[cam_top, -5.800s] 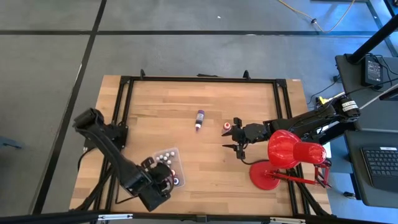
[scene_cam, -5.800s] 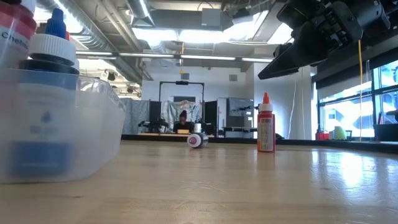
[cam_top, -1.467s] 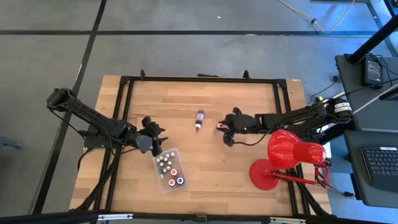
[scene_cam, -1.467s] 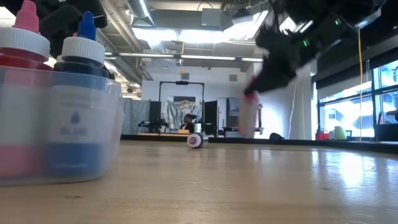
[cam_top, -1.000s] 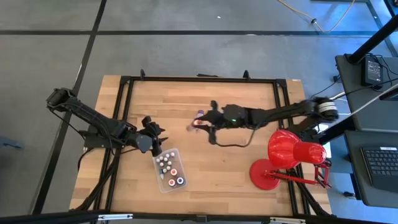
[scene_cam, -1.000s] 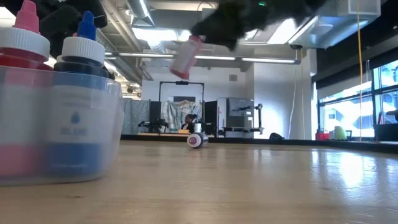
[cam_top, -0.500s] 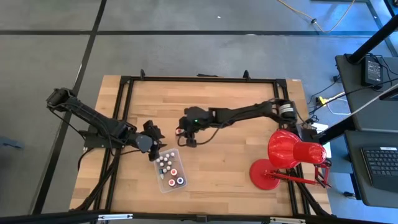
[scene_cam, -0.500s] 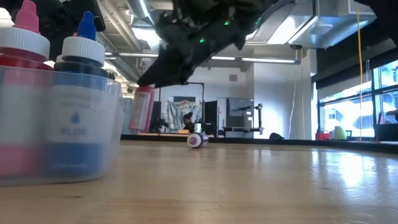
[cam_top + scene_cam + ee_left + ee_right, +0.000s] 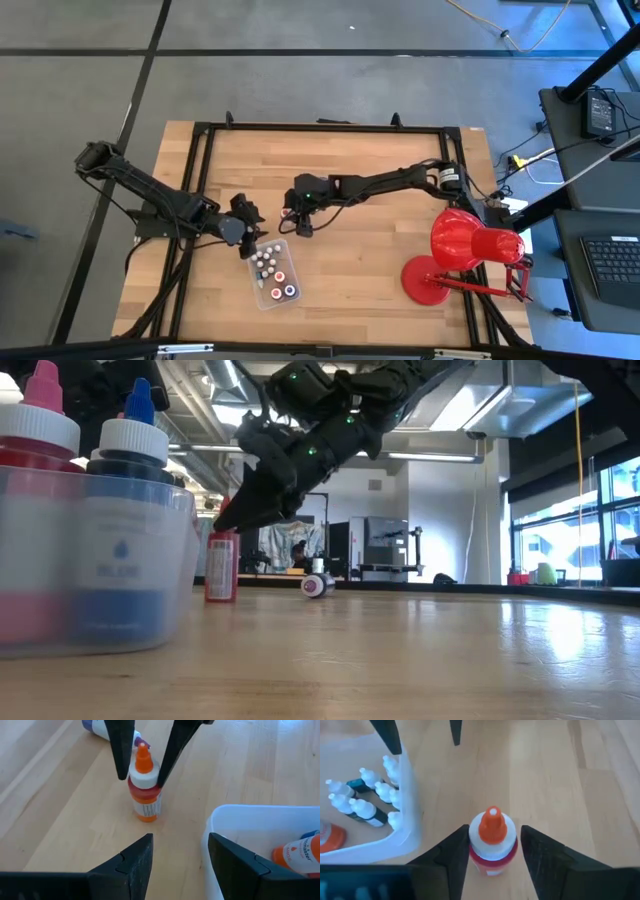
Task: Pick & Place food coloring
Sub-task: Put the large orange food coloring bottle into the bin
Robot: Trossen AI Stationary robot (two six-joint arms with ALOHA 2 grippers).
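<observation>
Wooden table [image 9: 380,270] bearing clear tray [image 9: 272,272], upright red bottle [image 9: 221,565], lying purple bottle [image 9: 317,586], red lamp [image 9: 432,281].

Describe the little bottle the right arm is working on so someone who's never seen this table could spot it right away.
Start at the clear plastic tray near the table's front left, packed with small dropper bottles. Just beyond its far end, one red bottle stands upright on the bare wood, between the fingers of the right tool. Its orange tip and its place outside the tray, unlike the purple bottle lying flat farther back, mark it out.
</observation>
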